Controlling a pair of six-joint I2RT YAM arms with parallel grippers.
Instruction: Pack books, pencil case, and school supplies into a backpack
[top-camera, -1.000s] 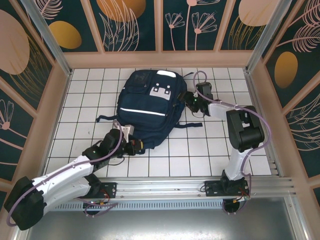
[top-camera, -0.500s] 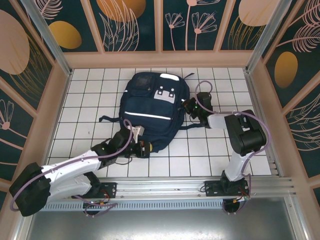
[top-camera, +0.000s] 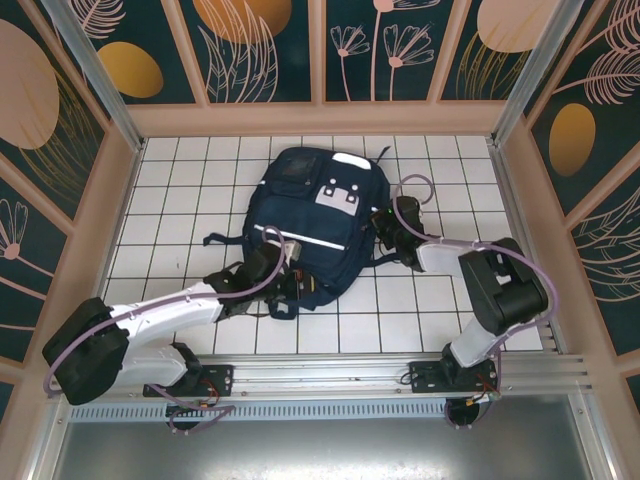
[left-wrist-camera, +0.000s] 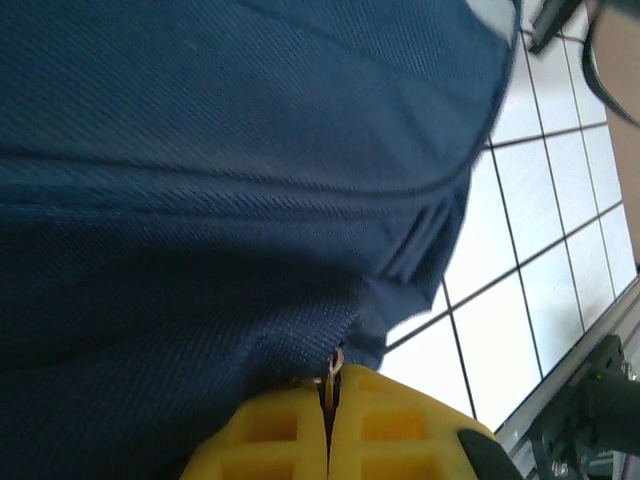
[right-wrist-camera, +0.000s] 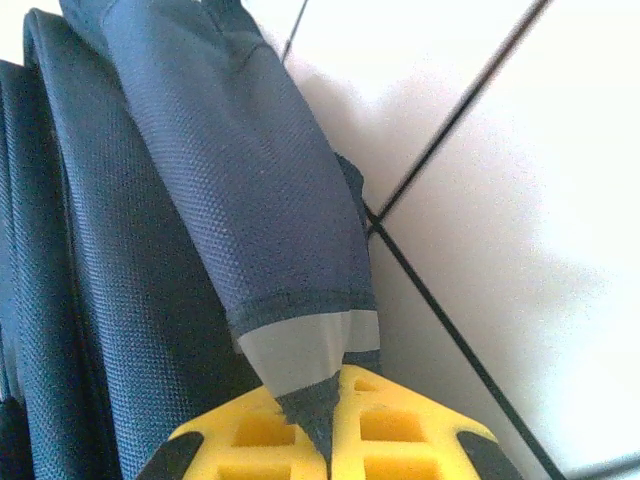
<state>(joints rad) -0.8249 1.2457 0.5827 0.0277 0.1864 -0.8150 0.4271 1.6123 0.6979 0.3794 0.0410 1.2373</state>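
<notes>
Where the white tiles run toward the back wall, the backpack (top-camera: 310, 225) lies flat near the middle of the table (top-camera: 420, 300), its top end pointing toward the back wall, tilted slightly right. Its front faces up, showing a white stripe (top-camera: 300, 235) across the middle and grey patches (top-camera: 340, 195) above that. A dark strap (top-camera: 222, 240) trails out on its left side.

The left gripper (top-camera: 285, 290) sits at the near left edge of the backpack. In the left wrist view the gripper (left-wrist-camera: 328, 385) is closed tight on the backpack (left-wrist-camera: 200, 200): the yellow fingers (left-wrist-camera: 270, 430) meet with no gap, and a small metal ring (left-wrist-camera: 334, 366) at the fabric's edge is caught right at their tips. The navy cloth bulges above them, with tiles to the right.

The right gripper (top-camera: 383, 222) is at the right side of the backpack, about level with the stripe. The right wrist view shows the gripper (right-wrist-camera: 330, 385) pressed fully together on a navy flap (right-wrist-camera: 260, 200) of the backpack (right-wrist-camera: 90, 300); the flap's grey tip (right-wrist-camera: 300, 345) narrows down into the seam between the yellow fingers (right-wrist-camera: 400, 430). The flap slants up and left from the grip, over white tile.

Both arms reach in from a metal rail (top-camera: 330, 375) at the near edge. Dark panels with leaf drawings (top-camera: 260, 50) wall the table in.
</notes>
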